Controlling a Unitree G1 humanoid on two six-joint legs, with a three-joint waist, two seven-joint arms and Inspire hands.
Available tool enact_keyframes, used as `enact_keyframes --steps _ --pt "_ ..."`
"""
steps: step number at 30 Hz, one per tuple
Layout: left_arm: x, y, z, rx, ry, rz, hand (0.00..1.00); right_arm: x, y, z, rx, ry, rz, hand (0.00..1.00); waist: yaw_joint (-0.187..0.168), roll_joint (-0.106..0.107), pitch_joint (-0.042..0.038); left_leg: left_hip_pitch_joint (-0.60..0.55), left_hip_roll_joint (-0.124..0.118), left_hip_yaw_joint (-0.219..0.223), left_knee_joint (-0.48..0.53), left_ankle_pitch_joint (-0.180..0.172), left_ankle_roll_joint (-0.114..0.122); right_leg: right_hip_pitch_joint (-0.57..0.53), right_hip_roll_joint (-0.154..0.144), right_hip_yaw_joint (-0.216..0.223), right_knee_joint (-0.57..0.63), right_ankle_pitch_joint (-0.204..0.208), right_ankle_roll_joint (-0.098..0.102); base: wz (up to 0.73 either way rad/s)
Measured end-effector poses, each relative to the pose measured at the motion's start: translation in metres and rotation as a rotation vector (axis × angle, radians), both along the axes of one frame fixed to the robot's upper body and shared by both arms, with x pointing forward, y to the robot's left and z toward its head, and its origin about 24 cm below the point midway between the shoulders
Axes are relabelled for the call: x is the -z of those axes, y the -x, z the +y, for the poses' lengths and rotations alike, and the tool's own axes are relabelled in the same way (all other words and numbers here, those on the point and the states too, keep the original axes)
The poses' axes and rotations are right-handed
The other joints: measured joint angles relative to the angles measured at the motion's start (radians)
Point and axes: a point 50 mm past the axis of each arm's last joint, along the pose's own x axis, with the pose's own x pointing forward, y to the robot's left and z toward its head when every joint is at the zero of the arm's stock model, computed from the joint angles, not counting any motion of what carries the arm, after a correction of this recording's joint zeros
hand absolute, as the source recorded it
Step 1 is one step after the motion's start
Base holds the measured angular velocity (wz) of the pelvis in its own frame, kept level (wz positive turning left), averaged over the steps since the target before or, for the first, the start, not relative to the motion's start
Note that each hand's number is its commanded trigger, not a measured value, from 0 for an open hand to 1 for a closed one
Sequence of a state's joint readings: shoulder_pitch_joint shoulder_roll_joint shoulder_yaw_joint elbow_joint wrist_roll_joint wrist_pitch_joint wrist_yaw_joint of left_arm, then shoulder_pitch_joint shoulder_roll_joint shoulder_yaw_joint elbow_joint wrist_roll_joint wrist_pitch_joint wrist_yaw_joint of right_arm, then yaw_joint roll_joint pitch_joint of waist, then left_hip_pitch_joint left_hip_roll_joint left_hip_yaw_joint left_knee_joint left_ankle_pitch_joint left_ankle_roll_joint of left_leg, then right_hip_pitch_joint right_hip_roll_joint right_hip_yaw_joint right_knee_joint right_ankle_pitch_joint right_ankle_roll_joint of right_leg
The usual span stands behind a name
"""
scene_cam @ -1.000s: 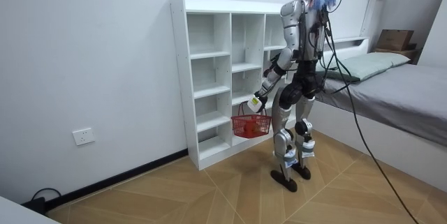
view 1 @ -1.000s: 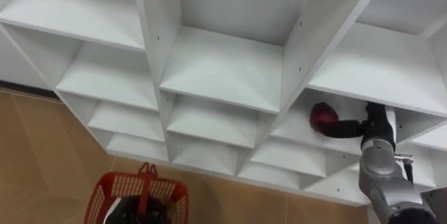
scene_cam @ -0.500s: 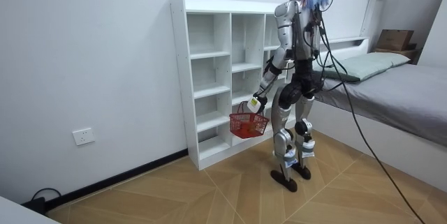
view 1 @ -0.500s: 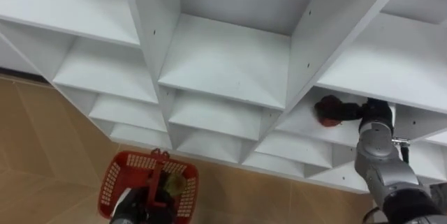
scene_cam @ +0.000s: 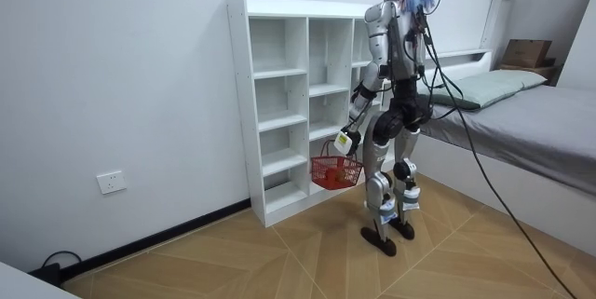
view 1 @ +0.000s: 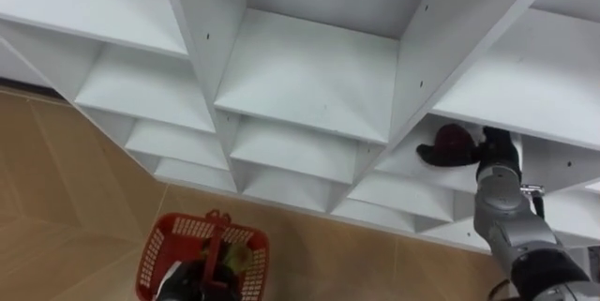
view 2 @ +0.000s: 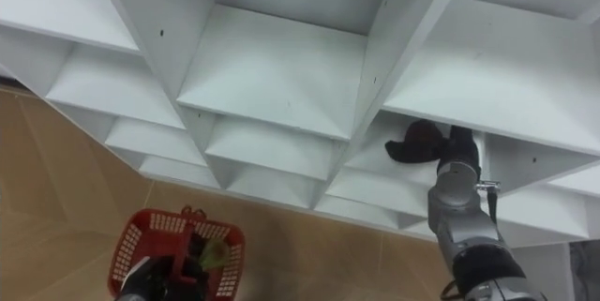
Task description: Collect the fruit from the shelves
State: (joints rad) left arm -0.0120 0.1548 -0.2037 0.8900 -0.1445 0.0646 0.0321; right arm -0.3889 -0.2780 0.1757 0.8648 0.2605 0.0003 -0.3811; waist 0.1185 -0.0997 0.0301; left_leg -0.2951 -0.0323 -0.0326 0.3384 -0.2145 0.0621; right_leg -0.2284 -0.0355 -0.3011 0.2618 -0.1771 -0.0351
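Observation:
A dark red fruit (view 1: 457, 138) lies in a low right-hand compartment of the white closet (view 1: 309, 85). My right hand (view 1: 433, 156) reaches into that compartment, and its dark fingers are open beside the fruit (view 2: 424, 135). The red basket (view 1: 169, 245) hangs low at my left, its handle (view 1: 217, 241) held in my left hand (view 1: 187, 288), fingers curled round it. A yellow-green fruit (view 1: 240, 257) lies inside the basket. In the room view I stand upright close to the closet (scene_cam: 279, 103), with the basket (scene_cam: 337, 171) hanging at knee height.
Closet compartments (view 1: 300, 67) above and to the left are bare white shelves. Wooden floor (view 1: 56, 198) spreads below the closet. In the room view a bed (scene_cam: 521, 122) stands behind me at the right.
My right hand's fingers have moved a little lower, still open beside the red fruit. The basket has moved slightly lower. The eye view has shifted a little.

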Motion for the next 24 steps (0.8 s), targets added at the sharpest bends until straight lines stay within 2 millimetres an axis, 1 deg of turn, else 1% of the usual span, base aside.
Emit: enact_keyframes --steps 4,8,11,13,16,24 --pt "-0.001 -0.005 -0.004 0.004 0.007 -0.012 1.0 0.003 0.0 -0.003 0.012 0.005 0.022 0.0 0.0 0.0 0.0003 -0.003 0.001 -0.001 0.001 0.001 -0.002 -0.001 0.001 0.0 0.0 0.001 -0.002 0.0" --pt "-0.006 -0.016 -0.007 0.027 0.005 -0.039 1.0 0.002 -0.001 -0.002 0.011 0.006 0.021 0.0 0.0 0.004 0.0025 -0.008 0.001 -0.002 0.007 0.001 -0.002 -0.002 0.001 -0.002 -0.002 0.002 -0.004 0.0" --pt "-0.007 -0.02 -0.008 0.038 -0.001 -0.045 1.0 0.004 0.0 -0.002 0.008 0.013 0.028 0.0 0.002 0.006 0.0039 -0.008 0.001 -0.001 0.007 0.002 -0.002 -0.001 0.001 -0.001 -0.002 0.002 -0.004 0.0" --pt "-0.006 -0.019 -0.009 0.047 -0.005 -0.038 1.0 0.004 0.0 0.0 -0.011 0.027 0.028 0.0 -0.001 0.008 0.005 -0.007 0.001 -0.001 0.007 0.002 -0.002 -0.001 0.001 -0.001 -0.002 0.002 -0.004 0.0" --pt "-0.006 -0.019 -0.011 0.052 -0.01 -0.036 1.0 0.004 0.0 0.002 -0.038 0.06 0.025 0.0 -0.003 0.015 0.0088 -0.008 0.001 -0.001 0.006 0.003 -0.002 -0.001 0.001 -0.002 -0.002 0.002 -0.004 0.0" --pt "-0.003 -0.017 -0.008 0.041 -0.031 -0.02 1.0 0.005 0.0 0.001 -0.036 0.067 0.021 0.0 -0.003 0.019 0.0074 -0.008 0.001 -0.001 0.007 0.003 -0.002 -0.001 0.001 -0.002 0.0 0.003 -0.004 0.0"
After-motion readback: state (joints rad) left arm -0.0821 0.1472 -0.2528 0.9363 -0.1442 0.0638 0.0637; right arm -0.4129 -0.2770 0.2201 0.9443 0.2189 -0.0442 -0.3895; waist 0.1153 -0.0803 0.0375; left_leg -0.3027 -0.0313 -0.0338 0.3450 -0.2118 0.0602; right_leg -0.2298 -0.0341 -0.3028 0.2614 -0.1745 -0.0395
